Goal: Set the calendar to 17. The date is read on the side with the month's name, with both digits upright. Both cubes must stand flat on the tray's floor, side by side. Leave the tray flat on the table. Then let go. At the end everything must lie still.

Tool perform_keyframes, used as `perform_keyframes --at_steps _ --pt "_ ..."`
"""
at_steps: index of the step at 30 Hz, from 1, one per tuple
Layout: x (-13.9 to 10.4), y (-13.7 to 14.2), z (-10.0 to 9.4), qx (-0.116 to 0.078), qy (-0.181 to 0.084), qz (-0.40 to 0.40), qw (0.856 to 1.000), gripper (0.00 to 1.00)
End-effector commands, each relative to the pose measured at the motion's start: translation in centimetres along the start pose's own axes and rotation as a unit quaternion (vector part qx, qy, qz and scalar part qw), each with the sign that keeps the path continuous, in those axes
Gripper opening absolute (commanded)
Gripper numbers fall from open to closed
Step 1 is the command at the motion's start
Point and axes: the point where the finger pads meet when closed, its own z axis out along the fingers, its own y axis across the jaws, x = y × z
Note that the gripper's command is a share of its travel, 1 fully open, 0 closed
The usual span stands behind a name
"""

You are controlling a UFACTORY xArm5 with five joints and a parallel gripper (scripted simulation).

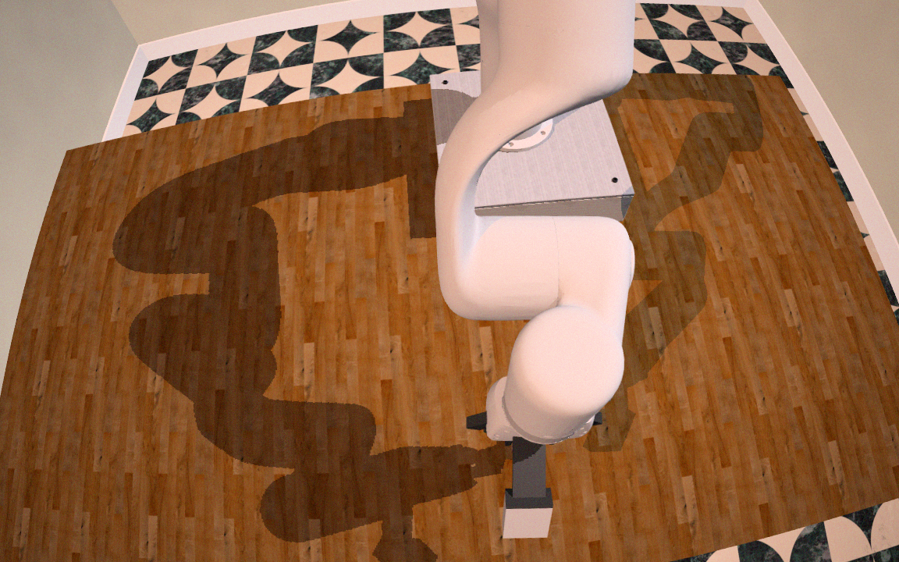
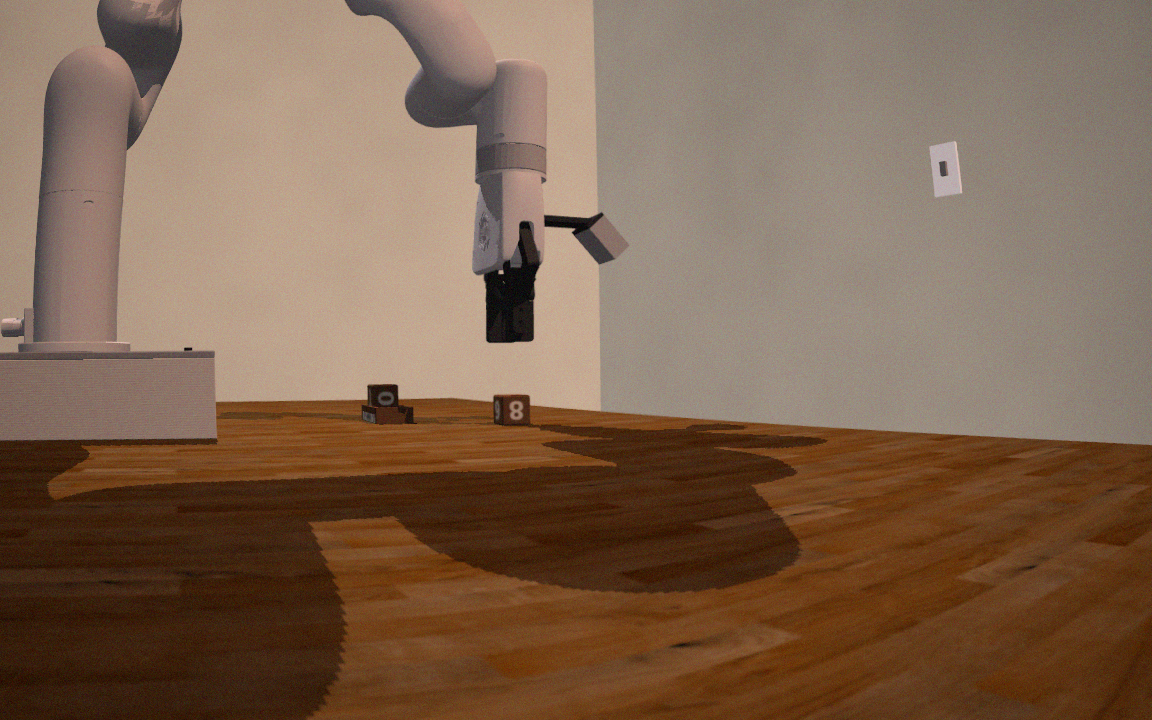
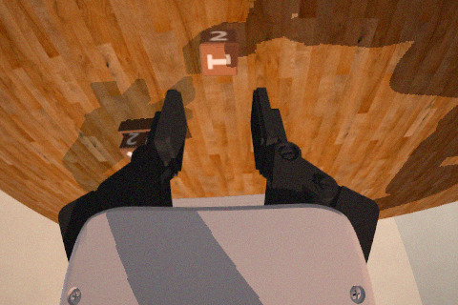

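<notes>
Wrist view, jaws [image 2: 509, 341]: parted, holding nothing, above the loose cube.
Loose cube [image 2: 511, 410] [image 3: 218, 57]: flat on the worktop [image 1: 382, 335] [image 2: 741, 537] [image 3: 315, 105], apart from the tray [image 2: 394, 415].
Regrip, if wanted: centre over it, descend straight, close squarely on opposite faces.

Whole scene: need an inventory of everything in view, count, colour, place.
number cube: 1, brown with white digits, on the table off the tray
second number cube: 1, dark brown with white digits, on the tray
tray: 1, brown, on the table
table: 1, brown wood, under everything
floor tiles: many, cream and dark green, around the table
walls: at least 2, beige and grey-green
wall switch: 1, white, on the grey-green wall
base block: 1, pale grey, under the arm
arm: 1, white
bracketed box: 1, grey, beside the claw
claw: 1, black fingers, partly open, empty, above the table
</notes>
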Motion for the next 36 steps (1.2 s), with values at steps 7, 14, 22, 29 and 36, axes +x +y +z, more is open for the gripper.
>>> perform_keyframes --at_steps 7,14,22,29,36 --pt "0.09 0.08 -0.22 0.0 0.037 0.001 0.999 0.47" --pt "-0.29 0.25 -0.39 0.0 0.112 0.002 0.994 0.47" --pt "-0.36 0.27 -0.42 0.0 0.123 0.003 0.992 0.47" --pt "-0.31 0.27 -0.03 0.0 0.165 0.003 0.986 0.47" --pt "-0.72 0.28 -0.04 -0.001 0.235 0.003 0.972 0.47"
